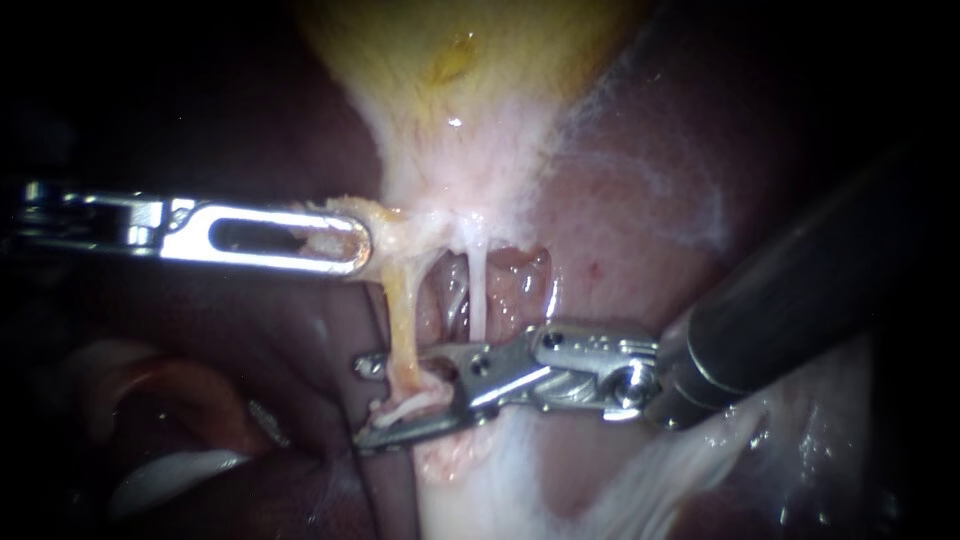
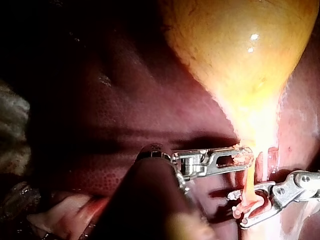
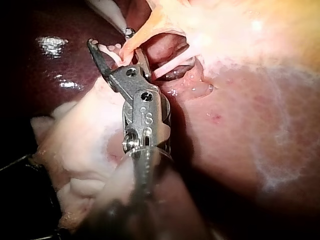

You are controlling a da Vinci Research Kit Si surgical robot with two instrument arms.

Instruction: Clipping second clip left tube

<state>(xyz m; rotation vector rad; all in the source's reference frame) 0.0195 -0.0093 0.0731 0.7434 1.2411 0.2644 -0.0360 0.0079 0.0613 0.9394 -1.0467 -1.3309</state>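
**Left tube point(image 1: 400, 315) straddled at lower centre of frame**

The yellowish tube, hanging under the gallbladder point(image 1: 450, 60), was seen between the spread jaws of the right instrument point(image 1: 365, 400); tissue point(image 1: 348, 207) at its upper end was pinched by the jaws of the left instrument point(image 1: 352, 243), left of centre, with the liver point(image 1: 640, 220) behind.

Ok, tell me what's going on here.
My left instrument, jaws shut on tissue below the gallbladder, holds it out to the side. My right instrument has its open jaws around the lower part of the left tube, the yellowish one, stretched taut. They have not closed on it yet.
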